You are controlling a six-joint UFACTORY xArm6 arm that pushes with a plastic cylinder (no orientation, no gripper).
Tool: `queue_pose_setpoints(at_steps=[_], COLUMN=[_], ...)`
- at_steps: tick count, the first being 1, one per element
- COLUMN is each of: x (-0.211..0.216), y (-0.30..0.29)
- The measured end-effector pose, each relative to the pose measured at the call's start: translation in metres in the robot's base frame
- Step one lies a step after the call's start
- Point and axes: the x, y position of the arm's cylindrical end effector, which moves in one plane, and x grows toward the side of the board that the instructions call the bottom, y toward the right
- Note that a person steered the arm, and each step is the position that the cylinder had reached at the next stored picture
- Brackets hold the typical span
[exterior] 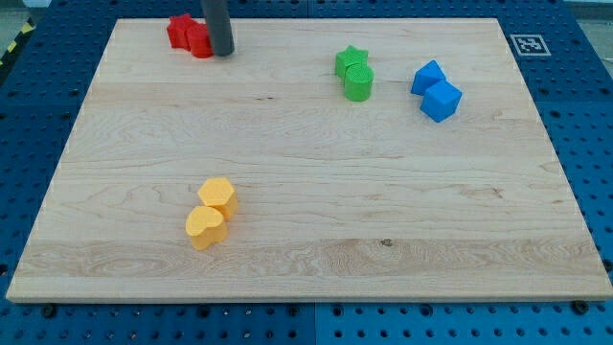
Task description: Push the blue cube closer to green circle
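The blue cube lies at the view's upper right on the wooden board, touching a second blue block just above it. The green circle, a short cylinder, stands left of the blue blocks, touching a green star above it. A gap of bare wood separates the green circle from the blue cube. My tip is at the view's top left, far from both, right beside the red blocks.
Two red blocks sit touching at the top left edge. A yellow hexagon-like block and a yellow heart sit together at the lower left. Blue pegboard surrounds the board. A marker tag is at the top right corner.
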Motion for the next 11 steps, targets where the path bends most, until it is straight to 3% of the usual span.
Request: queue_pose_setpoints(at_steps=[2,3,5,7,9,10,11], x=[0.013,0.034,-0.017,-0.012,0.034,0.08,0.088], y=[0.021,0.074,0.134,0.254,0.347,0.347,0.345])
